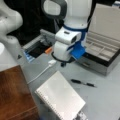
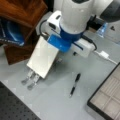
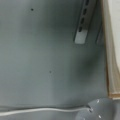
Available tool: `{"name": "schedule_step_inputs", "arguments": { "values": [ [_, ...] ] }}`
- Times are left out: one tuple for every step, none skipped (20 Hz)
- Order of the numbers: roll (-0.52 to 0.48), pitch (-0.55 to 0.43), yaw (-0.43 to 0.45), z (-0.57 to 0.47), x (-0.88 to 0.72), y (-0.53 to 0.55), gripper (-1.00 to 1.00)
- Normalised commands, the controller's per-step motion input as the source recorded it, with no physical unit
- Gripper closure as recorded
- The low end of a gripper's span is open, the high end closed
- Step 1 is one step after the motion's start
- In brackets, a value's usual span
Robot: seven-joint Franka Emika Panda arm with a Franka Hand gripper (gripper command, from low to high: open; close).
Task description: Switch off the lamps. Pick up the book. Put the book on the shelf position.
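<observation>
The book is a white spiral-bound notebook resting on a metal stand on the grey table, its coil along the lower left edge. In a front view it lies beside the arm's wrist. Its pale edge runs down the right side of the wrist view. The shelf position is the reddish-brown wooden cabinet left of the book, also visible in a front view. My gripper hangs well above the table just beyond the book's far corner, holding nothing that shows. No lamps are in view.
A black pen lies right of the book. An open grey compartment case stands at the back right. A white cable with a plug runs past the gripper. Metal brackets stick out from under the book's end.
</observation>
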Motion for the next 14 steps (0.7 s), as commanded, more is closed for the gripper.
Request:
{"name": "schedule_step_inputs", "arguments": {
  "values": [
    [-0.494,0.309,-0.02,-0.02,0.41,0.06,-1.0],
    [-0.468,0.304,-0.033,-0.01,0.4,0.09,-1.0],
    [-0.435,0.296,-0.046,0.01,0.39,0.1,-1.0],
    [-0.513,0.301,-0.018,0.02,0.39,0.11,-1.0],
    [-0.507,0.295,-0.017,0.03,0.38,0.12,-1.0],
    [-0.483,0.288,-0.023,0.04,0.38,0.13,-1.0],
    [-0.543,0.313,0.02,0.04,0.37,0.14,-1.0],
    [-0.576,0.34,0.044,0.03,0.36,0.13,-1.0],
    [-0.591,0.372,0.059,0.02,0.35,0.13,-1.0],
    [-0.561,0.366,0.042,0.01,0.35,0.14,-1.0],
    [-0.621,0.457,0.072,0.01,0.35,0.15,-1.0],
    [-0.602,0.458,0.055,0.01,0.36,0.16,-1.0],
    [-0.601,0.472,0.053,0.01,0.37,0.17,-1.0],
    [-0.593,0.473,0.047,-0.01,0.39,0.17,-1.0]
  ]
}}
